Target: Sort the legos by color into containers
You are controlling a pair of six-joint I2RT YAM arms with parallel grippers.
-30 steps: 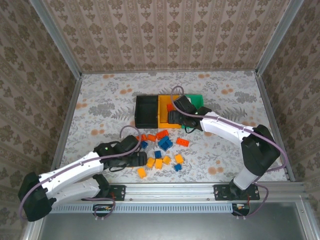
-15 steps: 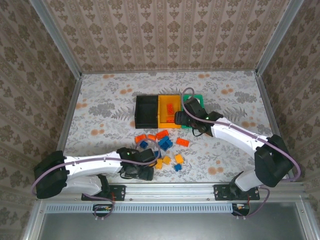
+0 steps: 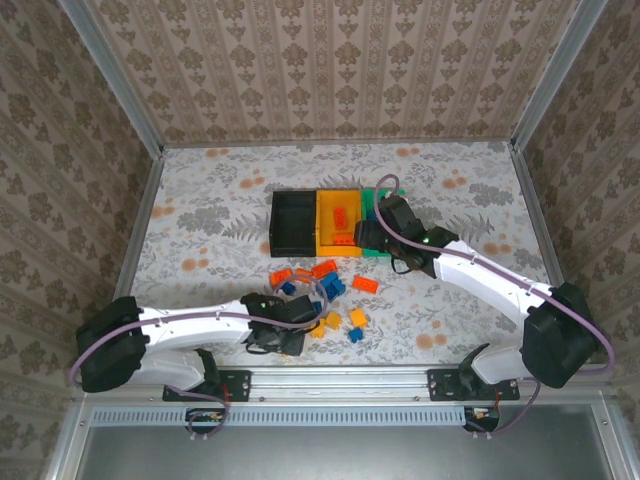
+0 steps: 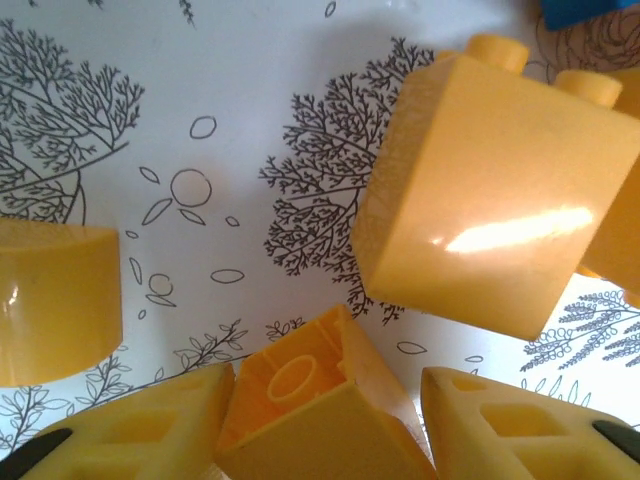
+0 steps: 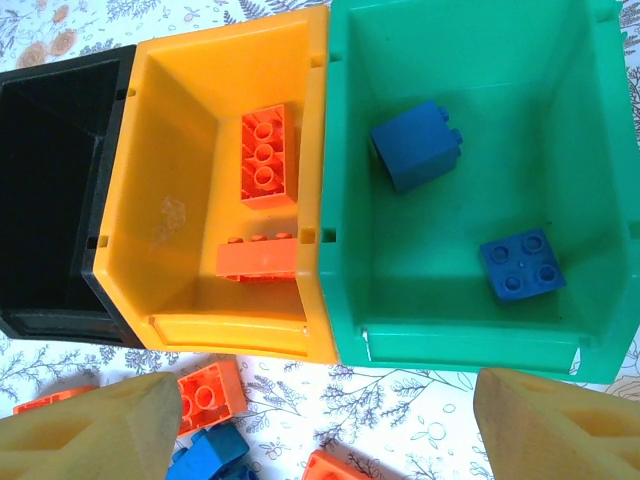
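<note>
Okay, left gripper (image 4: 320, 425) is down at the table (image 4: 250, 150) in the loose pile, its fingers (image 4: 140, 435) either side of a small yellow brick (image 4: 310, 400) whose hollow underside faces the camera. The left-hand finger in that view sits against it and a sliver of cloth shows beside the other, so I can't tell if it's actually clamped. Close by in the left wrist view are a big yellow brick (image 4: 490, 210) just ahead and another yellow piece (image 4: 55, 300) at the left edge, with a blue corner (image 4: 590, 10) top right. Right gripper (image 5: 325, 435) hangs over the table just in front of the containers (image 3: 335, 222), jaws wide apart, nothing between them. The three are joined in a row: black bin (image 5: 60, 200), orange-yellow bin (image 5: 170, 200), green bin (image 5: 430, 260). The orange-yellow bin holds a red-orange brick (image 5: 265, 150) lying hollow underside up and a second red-orange brick (image 5: 260, 258) on its side at the near wall. The green bin holds a tall blue brick (image 5: 415, 145) and a flat blue brick (image 5: 522, 265). Loose legos (image 3: 330, 290) in red-orange, blue and yellow are scattered on the table between bins and arm bases.
</note>
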